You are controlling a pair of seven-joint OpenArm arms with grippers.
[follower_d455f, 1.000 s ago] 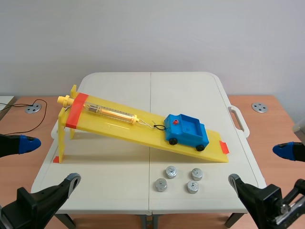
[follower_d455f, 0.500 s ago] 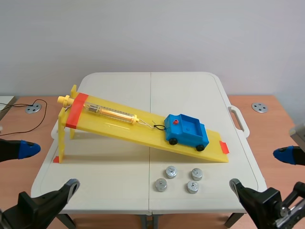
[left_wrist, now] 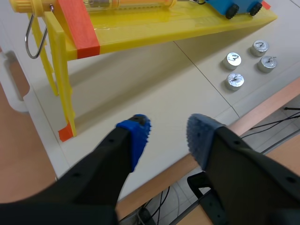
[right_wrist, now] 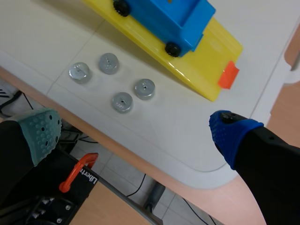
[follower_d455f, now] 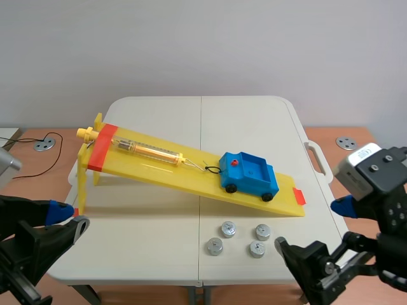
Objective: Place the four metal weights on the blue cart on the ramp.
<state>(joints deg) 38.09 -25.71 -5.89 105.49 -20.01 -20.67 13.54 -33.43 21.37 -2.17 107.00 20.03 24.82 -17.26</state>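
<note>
Several small metal weights [follower_d455f: 228, 229] lie in a cluster on the white table [follower_d455f: 159, 254], just in front of the ramp's low end. The blue cart [follower_d455f: 249, 173] sits low on the yellow ramp [follower_d455f: 146, 166], its bed empty. My left gripper [follower_d455f: 67, 219] hovers over the table's front left corner, far from the weights [left_wrist: 234, 70]; in the left wrist view [left_wrist: 168, 136] its fingers stand a narrow gap apart with nothing between them. My right gripper [right_wrist: 136, 129] is wide open and empty above the table's front right edge, with the weights [right_wrist: 122, 101] and cart [right_wrist: 164, 18] ahead of it.
A spring scale [follower_d455f: 149, 151] lies on the ramp, hooked to the cart by a cord. The ramp's tall leg [left_wrist: 61, 79] stands ahead of the left gripper. A table handle [follower_d455f: 320, 162] sticks out at the right. An orange clamp [right_wrist: 77, 173] sits under the table edge.
Both arms have swung in toward the table's front corners. The left gripper's fingers have come much closer together. The right gripper stays wide open.
</note>
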